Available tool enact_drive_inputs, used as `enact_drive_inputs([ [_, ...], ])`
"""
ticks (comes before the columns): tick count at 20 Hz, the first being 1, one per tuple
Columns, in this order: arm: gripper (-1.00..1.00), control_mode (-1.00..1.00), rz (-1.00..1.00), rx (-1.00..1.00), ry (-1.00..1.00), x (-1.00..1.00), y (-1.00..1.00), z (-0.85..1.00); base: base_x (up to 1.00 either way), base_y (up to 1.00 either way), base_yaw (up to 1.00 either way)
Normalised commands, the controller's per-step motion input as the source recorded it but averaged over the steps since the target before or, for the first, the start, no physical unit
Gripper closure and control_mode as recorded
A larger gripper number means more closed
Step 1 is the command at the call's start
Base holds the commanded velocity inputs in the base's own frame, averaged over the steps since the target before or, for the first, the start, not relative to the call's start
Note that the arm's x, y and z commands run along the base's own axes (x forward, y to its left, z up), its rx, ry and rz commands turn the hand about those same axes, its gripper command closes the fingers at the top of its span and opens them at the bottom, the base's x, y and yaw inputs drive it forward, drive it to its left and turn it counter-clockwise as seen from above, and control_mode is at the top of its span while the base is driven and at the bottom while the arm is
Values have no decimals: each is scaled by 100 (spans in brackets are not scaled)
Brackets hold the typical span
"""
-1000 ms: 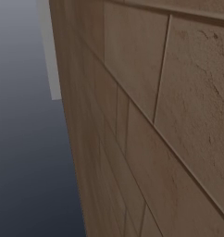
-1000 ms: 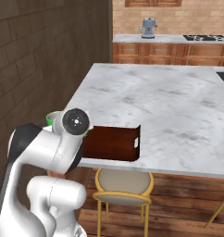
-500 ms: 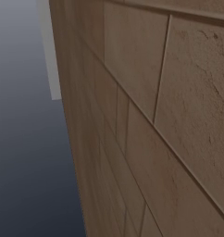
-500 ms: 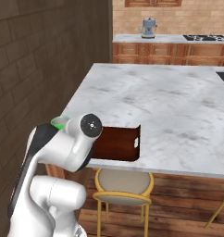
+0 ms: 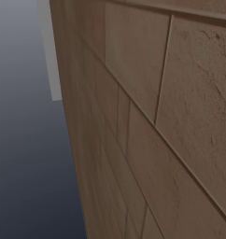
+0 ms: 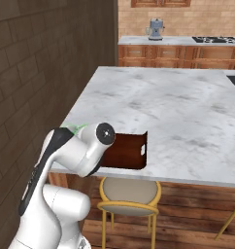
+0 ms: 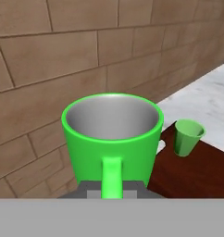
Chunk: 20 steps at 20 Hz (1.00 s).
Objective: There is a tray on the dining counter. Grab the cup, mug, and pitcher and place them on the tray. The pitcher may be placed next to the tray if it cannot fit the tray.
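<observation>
In the hand view my gripper is shut on the handle of the green mug, which hangs upright close to the camera with its pale inside showing. Beyond it to the right, the small green cup stands upright on the dark brown tray. In the right base view the tray lies at the near left corner of the dining counter, its white slot handle facing right. A sliver of the mug peeks out above my arm, just left of the tray. The pitcher is out of view.
A dark brick wall runs close along the left, and it shows right up against the camera in the left base view. A yellow stool stands under the counter edge. A back counter with a coffee machine lies far behind.
My arm has swung to the right with the mug, closer to the tray. The tray and the cup have stayed where they were.
</observation>
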Motion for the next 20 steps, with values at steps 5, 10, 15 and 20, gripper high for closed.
enact_drive_inputs([
  [5,100,-100,2,0,2,31,4,-29,0,0,0],
  [10,100,-100,1,0,1,29,8,-38,0,0,0],
  [15,100,-100,2,0,0,30,10,-40,0,0,0],
  [20,100,-100,1,0,0,22,6,-32,0,0,0],
])
